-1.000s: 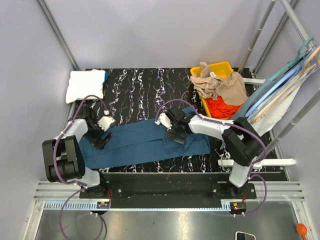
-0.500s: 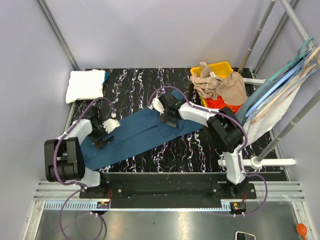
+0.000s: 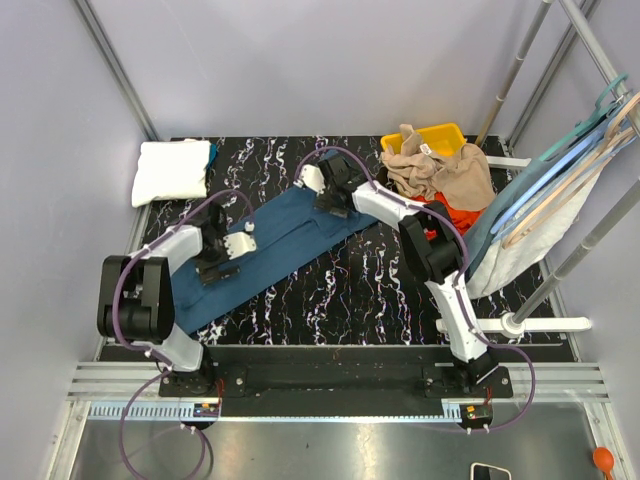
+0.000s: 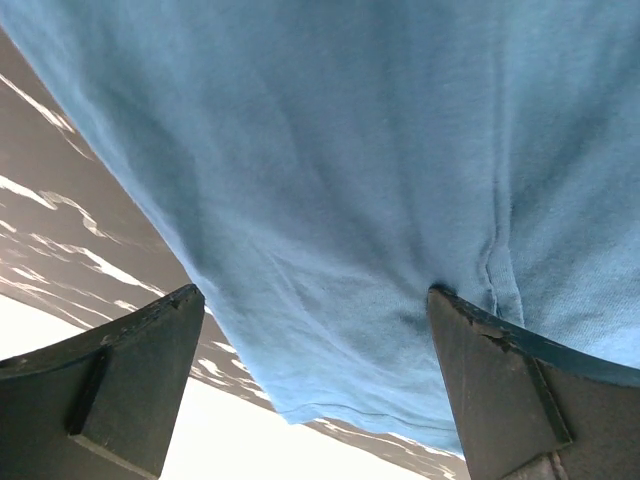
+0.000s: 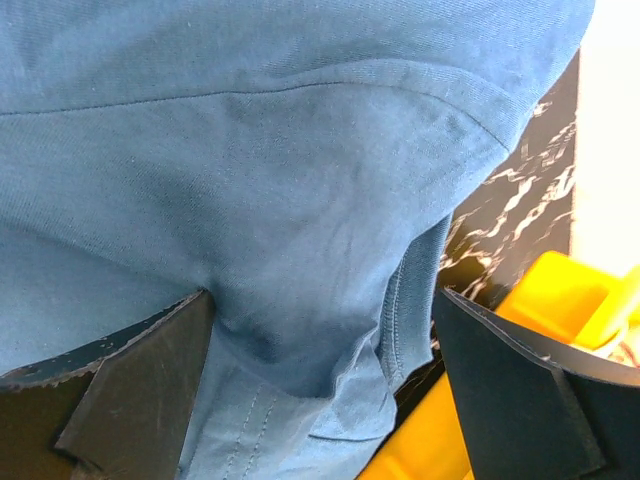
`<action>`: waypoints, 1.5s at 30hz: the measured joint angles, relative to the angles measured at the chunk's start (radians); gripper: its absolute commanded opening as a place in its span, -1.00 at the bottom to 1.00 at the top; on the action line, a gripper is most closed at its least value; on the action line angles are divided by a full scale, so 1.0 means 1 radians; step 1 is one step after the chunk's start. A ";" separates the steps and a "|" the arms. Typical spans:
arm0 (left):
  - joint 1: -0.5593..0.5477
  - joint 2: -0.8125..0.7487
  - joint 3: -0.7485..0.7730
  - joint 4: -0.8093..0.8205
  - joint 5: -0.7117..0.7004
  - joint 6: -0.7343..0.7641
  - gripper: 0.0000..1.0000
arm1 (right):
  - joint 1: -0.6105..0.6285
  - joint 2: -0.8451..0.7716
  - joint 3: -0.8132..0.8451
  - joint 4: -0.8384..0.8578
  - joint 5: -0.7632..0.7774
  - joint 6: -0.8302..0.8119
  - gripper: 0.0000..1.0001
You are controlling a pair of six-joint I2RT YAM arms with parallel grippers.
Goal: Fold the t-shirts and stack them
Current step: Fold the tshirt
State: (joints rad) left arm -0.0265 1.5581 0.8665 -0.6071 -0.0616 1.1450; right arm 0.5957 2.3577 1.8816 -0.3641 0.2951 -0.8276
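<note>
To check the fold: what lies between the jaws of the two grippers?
In the top view, the teal-blue t-shirt lies flat on the table between the jaws of the left gripper and those of the right gripper.

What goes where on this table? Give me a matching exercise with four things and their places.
Things:
1. blue t-shirt
2. white t-shirt
3. yellow bin
4. hangers

Places:
A. far left corner
B. hanging at the right edge
C. far right, heaped with tan cloth
D. spread diagonally across the middle

Pairs: 1-D, 2-A, 3-C, 4-B
</note>
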 measured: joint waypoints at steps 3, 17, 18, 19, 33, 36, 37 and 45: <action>-0.035 0.045 0.044 0.009 -0.018 0.003 0.98 | -0.018 0.033 0.050 0.002 0.000 -0.027 0.99; -0.189 0.167 0.171 0.034 -0.084 -0.027 0.98 | -0.073 0.135 0.182 0.056 0.000 -0.209 0.99; -0.196 0.167 0.172 0.035 -0.083 -0.032 0.98 | -0.076 0.143 0.195 0.058 -0.001 -0.218 0.99; -0.202 0.167 0.172 0.037 -0.084 -0.036 0.98 | -0.079 0.150 0.204 0.062 -0.002 -0.225 1.00; -0.264 0.123 0.104 0.117 -0.126 -0.064 0.98 | -0.100 0.168 0.187 0.190 -0.088 -0.292 0.99; -0.296 0.116 0.093 0.117 -0.138 -0.063 0.98 | -0.107 0.164 0.174 0.218 -0.122 -0.294 0.99; -0.308 0.114 0.092 0.116 -0.142 -0.062 0.98 | -0.109 0.164 0.171 0.225 -0.132 -0.293 0.99; -0.417 0.097 0.077 0.102 -0.138 -0.060 0.98 | -0.131 0.163 0.167 0.266 -0.259 -0.222 0.99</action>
State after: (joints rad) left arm -0.4435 1.6547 0.9440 -0.5053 -0.2001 1.0847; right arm 0.4644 2.5206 2.0483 -0.0982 0.0360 -1.0500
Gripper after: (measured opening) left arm 0.988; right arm 0.993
